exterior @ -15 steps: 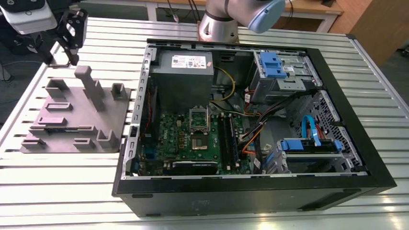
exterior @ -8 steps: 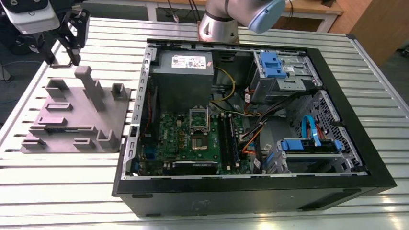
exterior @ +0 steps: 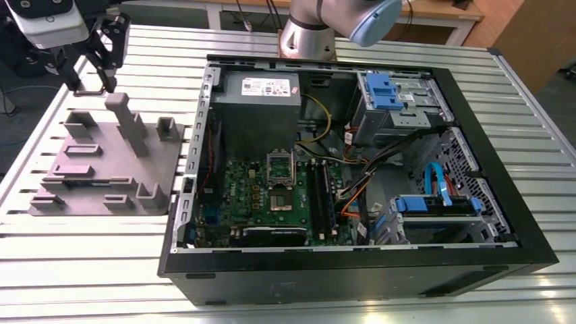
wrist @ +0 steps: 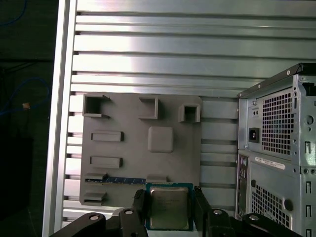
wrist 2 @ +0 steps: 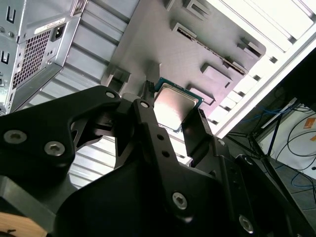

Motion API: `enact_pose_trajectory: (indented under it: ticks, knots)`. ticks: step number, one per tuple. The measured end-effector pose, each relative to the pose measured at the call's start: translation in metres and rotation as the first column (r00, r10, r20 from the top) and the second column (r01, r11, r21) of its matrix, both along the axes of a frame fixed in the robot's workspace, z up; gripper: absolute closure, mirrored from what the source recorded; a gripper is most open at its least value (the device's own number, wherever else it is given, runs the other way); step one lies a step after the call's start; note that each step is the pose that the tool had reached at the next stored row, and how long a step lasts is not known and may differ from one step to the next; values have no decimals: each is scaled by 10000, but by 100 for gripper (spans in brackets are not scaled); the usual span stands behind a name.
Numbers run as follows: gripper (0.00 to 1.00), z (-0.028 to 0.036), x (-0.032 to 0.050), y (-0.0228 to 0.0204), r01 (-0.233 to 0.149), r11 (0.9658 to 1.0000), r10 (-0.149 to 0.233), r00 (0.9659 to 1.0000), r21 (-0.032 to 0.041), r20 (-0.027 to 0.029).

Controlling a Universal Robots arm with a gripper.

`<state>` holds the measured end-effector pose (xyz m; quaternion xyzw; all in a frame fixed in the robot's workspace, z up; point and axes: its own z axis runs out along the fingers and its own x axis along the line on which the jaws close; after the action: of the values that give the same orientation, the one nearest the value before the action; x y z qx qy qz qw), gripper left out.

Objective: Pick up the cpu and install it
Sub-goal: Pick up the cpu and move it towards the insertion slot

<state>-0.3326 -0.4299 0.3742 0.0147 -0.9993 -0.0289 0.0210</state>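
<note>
The cpu, a small square chip with a shiny silver top and a thin rim, sits between my two black fingers in both wrist views, also cpu. My gripper is shut on it by two opposite edges. In the exterior view my gripper hangs above the far end of the grey plastic fixture, at that view's left. The chip is lifted off the fixture. The metal-framed socket lies on the green motherboard inside the open computer case.
The fixture carries upright blocks, the tallest just under my gripper. The case wall stands close beside the fixture. Cables, blue drive brackets and a power supply crowd the case. The slatted metal table runs around both.
</note>
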Motion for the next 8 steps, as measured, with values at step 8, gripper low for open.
enact_pose_trajectory:
  ticks: [8]
  knots:
    - [53,0,18,0,1,10000,-1,10000,0,-1]
